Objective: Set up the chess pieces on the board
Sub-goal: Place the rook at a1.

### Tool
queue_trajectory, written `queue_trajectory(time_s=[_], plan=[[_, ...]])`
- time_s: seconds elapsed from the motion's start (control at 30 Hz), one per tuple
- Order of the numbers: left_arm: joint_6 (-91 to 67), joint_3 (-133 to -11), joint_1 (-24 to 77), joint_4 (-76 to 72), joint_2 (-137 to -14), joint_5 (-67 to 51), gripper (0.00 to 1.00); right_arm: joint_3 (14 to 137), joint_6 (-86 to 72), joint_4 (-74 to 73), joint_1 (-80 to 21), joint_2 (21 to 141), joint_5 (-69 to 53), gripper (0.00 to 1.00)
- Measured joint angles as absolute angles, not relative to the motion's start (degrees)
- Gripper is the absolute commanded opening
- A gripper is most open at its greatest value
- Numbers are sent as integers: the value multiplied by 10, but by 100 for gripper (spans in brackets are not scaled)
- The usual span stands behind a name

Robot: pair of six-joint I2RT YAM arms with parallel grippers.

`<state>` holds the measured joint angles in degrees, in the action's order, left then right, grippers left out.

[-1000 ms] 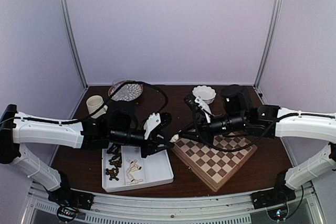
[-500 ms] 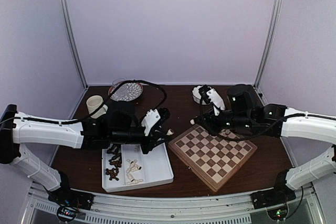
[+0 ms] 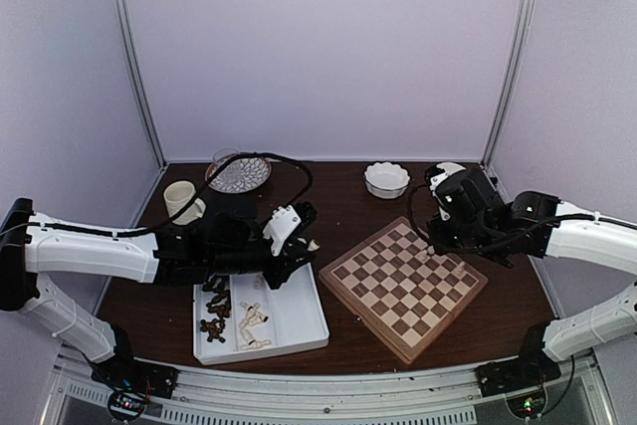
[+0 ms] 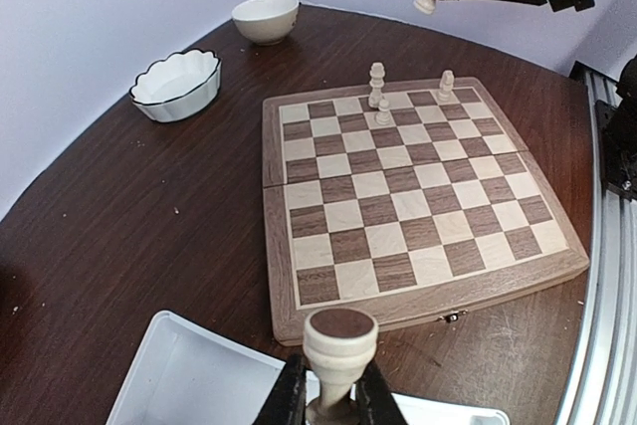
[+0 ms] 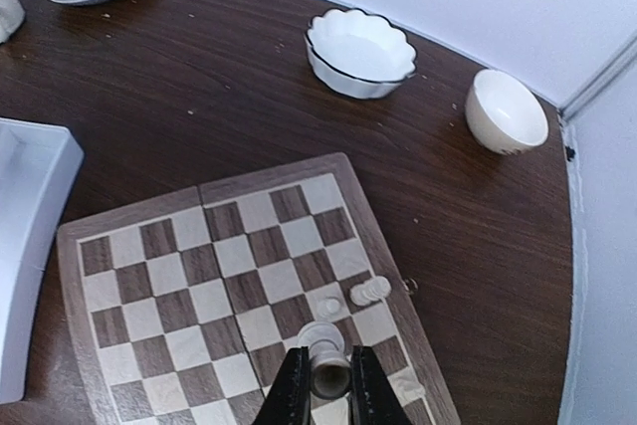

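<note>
The board (image 3: 403,286) lies right of centre. My left gripper (image 4: 331,390) is shut on a cream chess piece (image 4: 340,343), held well above the table between the tray corner and the board's near-left edge (image 4: 279,276). In the top view the left gripper (image 3: 305,243) hangs over the tray's far right corner. My right gripper (image 5: 326,370) is shut on a cream rook-like piece (image 5: 324,345) above the board's right side. Three cream pieces (image 4: 377,84) (image 4: 384,112) (image 4: 447,83) stand near that corner; from the right wrist one of them (image 5: 370,291) appears to lean.
A white three-compartment tray (image 3: 299,323) holds several dark pieces (image 3: 212,314) and cream pieces (image 3: 254,321). A scalloped bowl (image 3: 386,178), a small round bowl (image 5: 506,111), a patterned plate (image 3: 239,173) and a cream cup (image 3: 181,198) stand along the back.
My right arm swung from the board's left corner to its right side, carrying its piece. My left gripper closed on its cream piece and drew back slightly to the left.
</note>
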<state>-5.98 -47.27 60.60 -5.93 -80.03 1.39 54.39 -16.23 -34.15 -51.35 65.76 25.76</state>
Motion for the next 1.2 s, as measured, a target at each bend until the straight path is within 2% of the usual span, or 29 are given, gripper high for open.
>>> queue_trajectory(time_s=[0.27,0.63,1.2], plan=[[-76,-470,606,-60,-800,21,6,511,-283,-434,-471,646,324,0],[-86,-462,606,-60,-783,23,6,416,-392,-450,-404,578,267,0],[-87,-452,606,-64,-771,26,7,374,-494,-439,-399,632,240,0]])
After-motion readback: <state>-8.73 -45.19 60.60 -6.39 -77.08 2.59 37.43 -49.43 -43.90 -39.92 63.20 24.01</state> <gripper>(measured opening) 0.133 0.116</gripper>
